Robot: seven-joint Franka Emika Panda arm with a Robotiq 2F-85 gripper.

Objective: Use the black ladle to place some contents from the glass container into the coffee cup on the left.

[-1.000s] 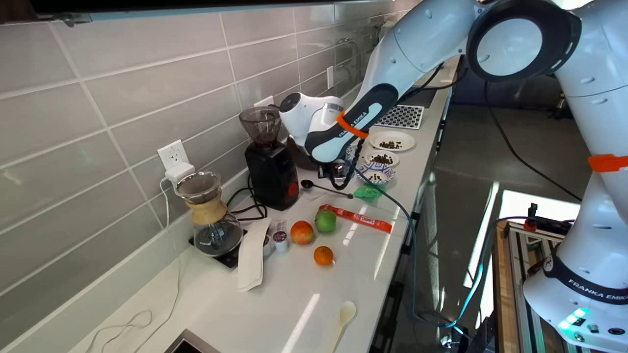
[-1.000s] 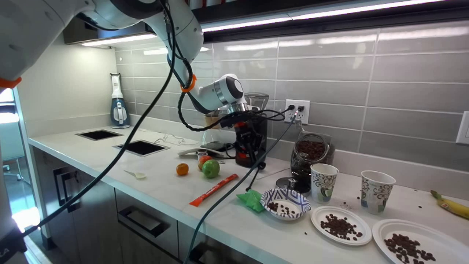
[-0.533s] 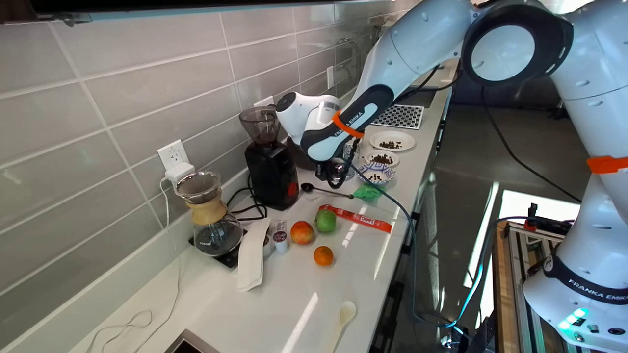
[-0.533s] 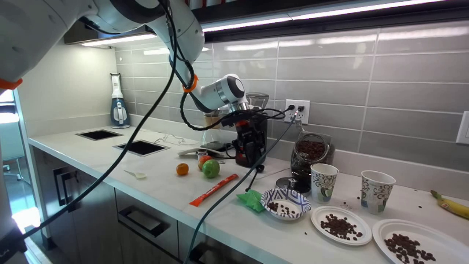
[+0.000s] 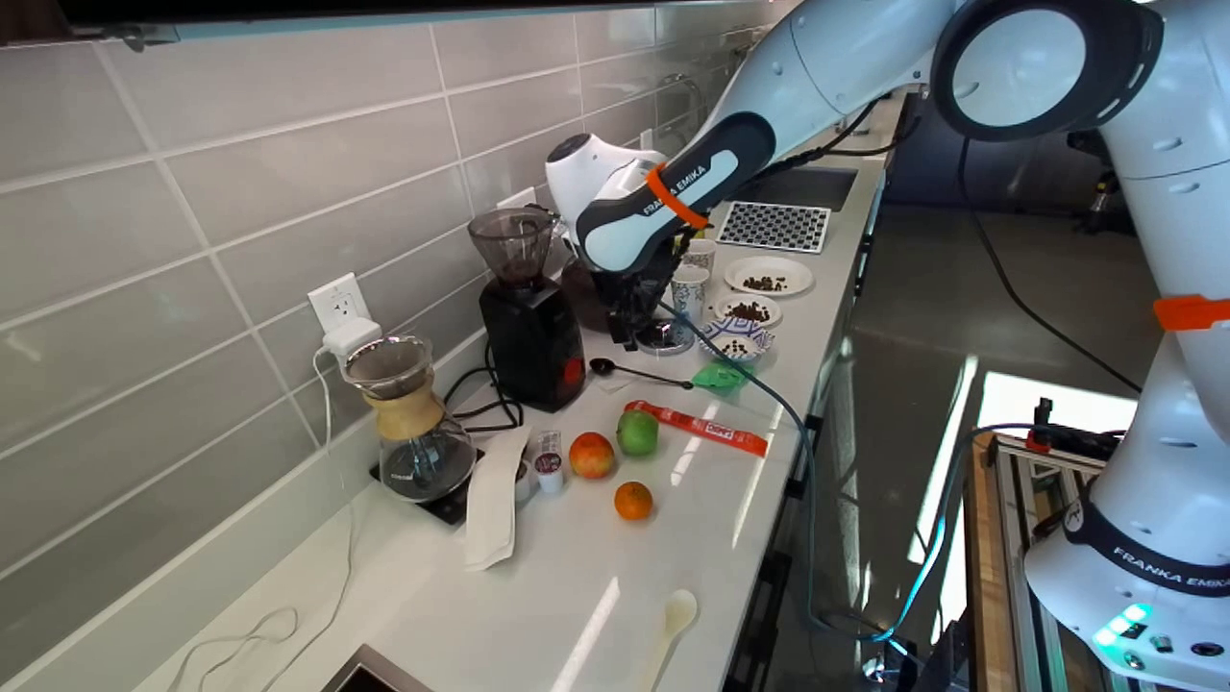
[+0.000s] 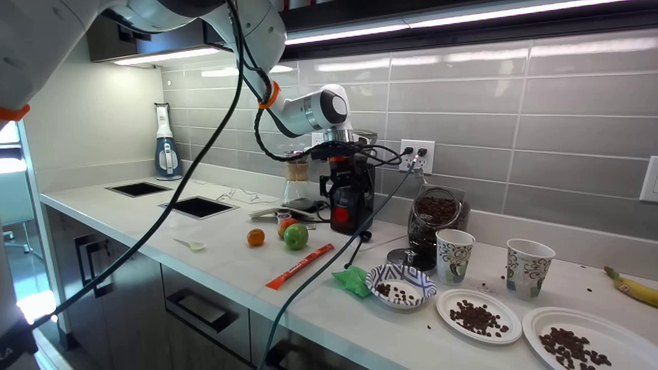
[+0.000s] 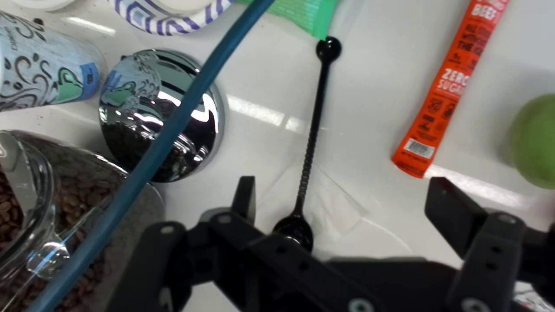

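Note:
The black ladle lies flat on the white counter, its handle [image 7: 313, 130] running up the wrist view and its bowl [image 7: 297, 229] partly hidden behind a finger; it also shows in an exterior view as a black ladle [image 5: 649, 374]. My gripper [image 7: 347, 201] hangs above it, jaws wide apart and holding nothing. The ladle passes beneath the gap, nearer the left finger. A tilted glass container [image 6: 437, 216] of dark beans leans by the wall, and its side [image 7: 82, 186] fills the wrist view's lower left. Just right of it stands the left paper cup [image 6: 454, 257]; its contents are hidden.
A chrome lid [image 7: 160, 115] lies near the ladle. A blue cable [image 7: 173, 121] crosses the wrist view. The black grinder [image 5: 531, 336] stands close behind the arm. Around are a green wrapper [image 6: 353, 280], patterned bowl [image 6: 401, 286], red stick [image 6: 299, 266], second cup [image 6: 529, 270] and fruit.
My gripper has risen from the counter beside the ladle and turned more upright, its jaws now open. The ladle has hardly shifted on the counter.

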